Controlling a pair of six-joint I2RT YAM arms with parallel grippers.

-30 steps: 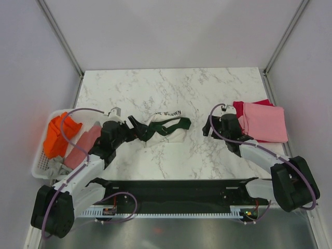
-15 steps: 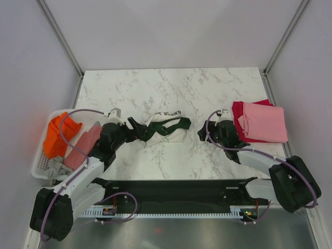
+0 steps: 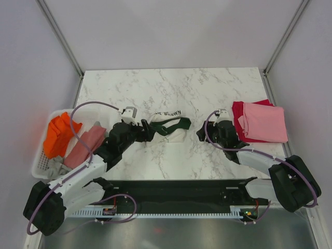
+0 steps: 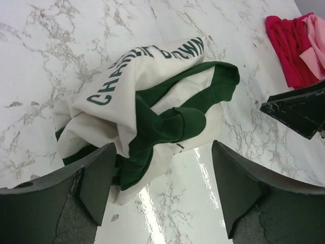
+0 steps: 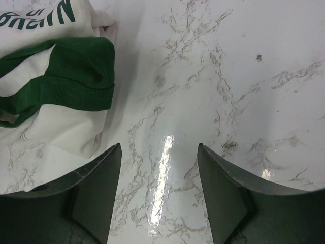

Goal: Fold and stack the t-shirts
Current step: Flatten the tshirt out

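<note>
Both arms have moved closer to the middle shirt since a moment ago. On the left, a white basket [image 3: 39, 168] holds an orange shirt [image 3: 58, 136], a dusty-rose shirt [image 3: 85, 146] and a grey shirt [image 3: 56, 166]. Next, the left gripper [image 3: 148, 129] has its fingers wide apart, above the left edge of the cream shirt [image 3: 165, 118]. That shirt lies in a crumpled heap in the middle of the table [image 3: 171, 88]. The right gripper [image 3: 201, 136] sits just beside the heap, fingers apart too, holding nothing. Far right, a pink shirt [image 3: 265, 122] lies folded on a crimson shirt [image 3: 239, 111].
</note>
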